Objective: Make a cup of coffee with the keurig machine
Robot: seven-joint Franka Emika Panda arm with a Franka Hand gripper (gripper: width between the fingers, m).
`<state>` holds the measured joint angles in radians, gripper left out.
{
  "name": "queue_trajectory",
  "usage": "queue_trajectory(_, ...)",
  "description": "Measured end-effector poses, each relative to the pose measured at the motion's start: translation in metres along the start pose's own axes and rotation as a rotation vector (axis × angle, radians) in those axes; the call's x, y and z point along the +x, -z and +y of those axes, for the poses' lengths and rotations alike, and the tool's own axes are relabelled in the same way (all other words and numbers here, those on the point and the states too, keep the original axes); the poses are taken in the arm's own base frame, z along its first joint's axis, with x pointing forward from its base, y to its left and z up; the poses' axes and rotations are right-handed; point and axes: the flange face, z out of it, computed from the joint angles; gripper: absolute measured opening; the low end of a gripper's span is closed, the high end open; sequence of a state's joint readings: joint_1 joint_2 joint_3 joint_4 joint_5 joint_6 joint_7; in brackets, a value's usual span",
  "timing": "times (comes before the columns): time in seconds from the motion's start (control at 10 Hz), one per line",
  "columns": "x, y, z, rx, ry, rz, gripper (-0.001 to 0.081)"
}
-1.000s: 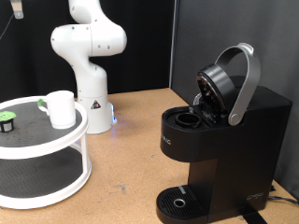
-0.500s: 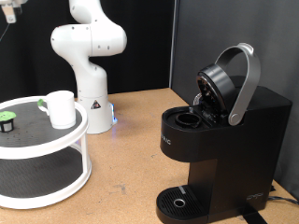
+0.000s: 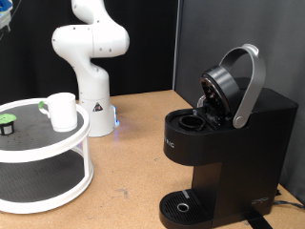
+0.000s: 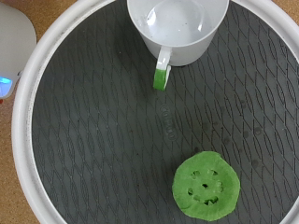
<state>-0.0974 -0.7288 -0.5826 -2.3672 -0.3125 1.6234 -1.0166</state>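
The white cup (image 3: 63, 110) stands upright on the top tier of a round white stand (image 3: 57, 153), at the exterior view's left. In the wrist view the cup (image 4: 177, 28) is empty, with a green strip on its handle (image 4: 162, 75). A green-topped pod (image 4: 206, 187) lies on the same black mat; it also shows in the exterior view (image 3: 8, 124). The black keurig machine (image 3: 238, 153) stands at the right with its grey-handled lid (image 3: 243, 81) raised and its pod chamber (image 3: 193, 121) open. Only a sliver of my gripper (image 3: 5, 10) shows at the top left corner, high above the stand. No fingers show in the wrist view.
The white robot base (image 3: 91, 57) stands behind the stand. The stand has a lower tier (image 3: 38, 181). A wooden table (image 3: 133, 162) lies between stand and machine. A dark wall is behind the machine.
My gripper has lowered slightly at the top left corner of the exterior view and is nearly out of frame. Nothing else has moved.
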Motion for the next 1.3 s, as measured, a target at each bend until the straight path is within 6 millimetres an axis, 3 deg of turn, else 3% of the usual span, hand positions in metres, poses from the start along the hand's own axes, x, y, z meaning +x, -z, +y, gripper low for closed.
queue_trajectory(0.2, 0.001, 0.000, 0.000, -0.018, -0.020, 0.014, 0.0805)
queue_trajectory(0.4, 0.003, -0.008, 0.006, -0.068, -0.148, 0.051, 0.0805)
queue_trajectory(0.9, 0.011, -0.054, 0.017, -0.035, -0.354, 0.005, 0.0805)
queue_trajectory(1.3, 0.013, -0.058, 0.018, -0.068, -0.328, 0.017, 0.0805)
